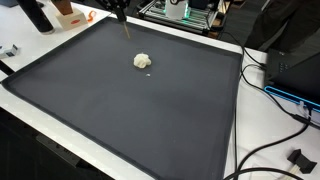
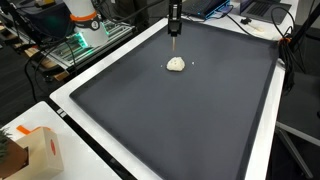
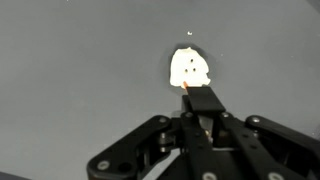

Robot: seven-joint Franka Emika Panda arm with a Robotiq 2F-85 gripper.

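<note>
A small white crumpled lump (image 1: 143,61) (image 2: 176,64) lies on a large dark mat (image 1: 120,120) (image 2: 170,125), toward its far side. My gripper (image 1: 119,8) (image 2: 174,14) hangs above the mat's far edge, shut on a slim light wooden tool (image 3: 200,103) with an orange tip. The tool points down and its tip hovers short of the lump, not touching it. In the wrist view the gripper (image 3: 203,125) comes in from below and the tip sits just under the lump (image 3: 190,68). A tiny white crumb (image 3: 190,33) lies just beside the lump.
The mat rests on a white table. Black cables (image 1: 280,100) and a black connector (image 1: 297,158) lie beside one edge. Electronics with green lights (image 2: 85,40) stand behind the mat. An orange and white box (image 2: 40,150) sits at a corner.
</note>
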